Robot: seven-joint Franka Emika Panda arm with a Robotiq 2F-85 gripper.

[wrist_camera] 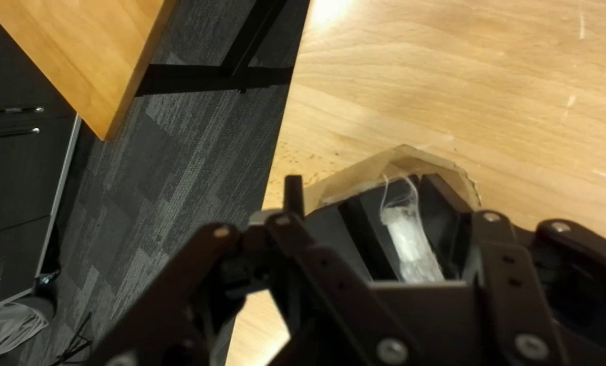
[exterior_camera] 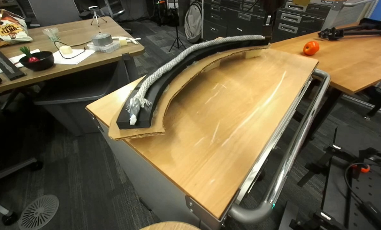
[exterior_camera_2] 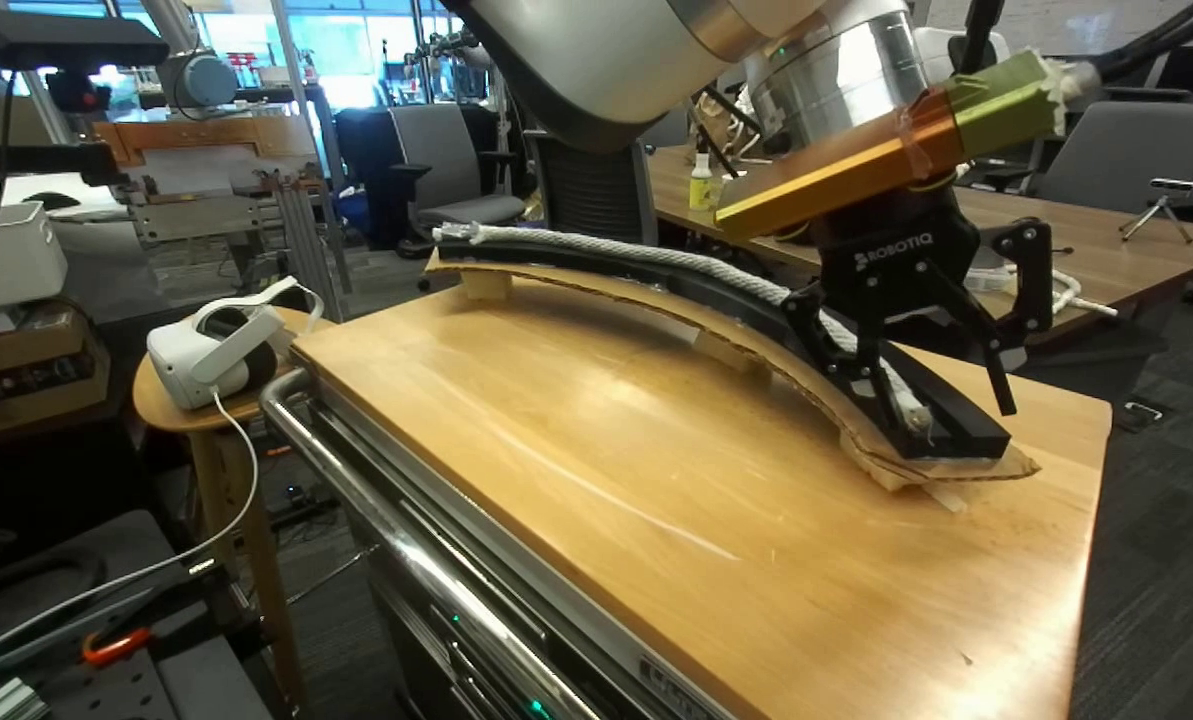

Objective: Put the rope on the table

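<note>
The pale grey-white rope (exterior_camera: 174, 63) lies along the top of a black curved strip (exterior_camera: 160, 88) on a cardboard base, which stands on the light-brown table (exterior_camera: 228, 124). The rope (exterior_camera_2: 606, 247) and table (exterior_camera_2: 596, 440) also show in an exterior view. My gripper (exterior_camera_2: 948, 402) is open at one rope end, with its fingers low over the strip. In the wrist view, the taped, frayed rope end (wrist_camera: 410, 241) lies between the spread fingers of the gripper (wrist_camera: 366, 195), nearer the right finger. Whether a finger touches the rope I cannot tell. Part of the rope is hidden behind the gripper.
The cardboard base (exterior_camera: 139, 132) forms a raised curved ledge along the table. A metal tube rail (exterior_camera: 292, 153) runs along one table side. A cluttered desk (exterior_camera: 120, 32) and another table (exterior_camera: 356, 60) with a tomato (exterior_camera: 311, 48) stand close by. A headset (exterior_camera_2: 218, 345) lies on a stool.
</note>
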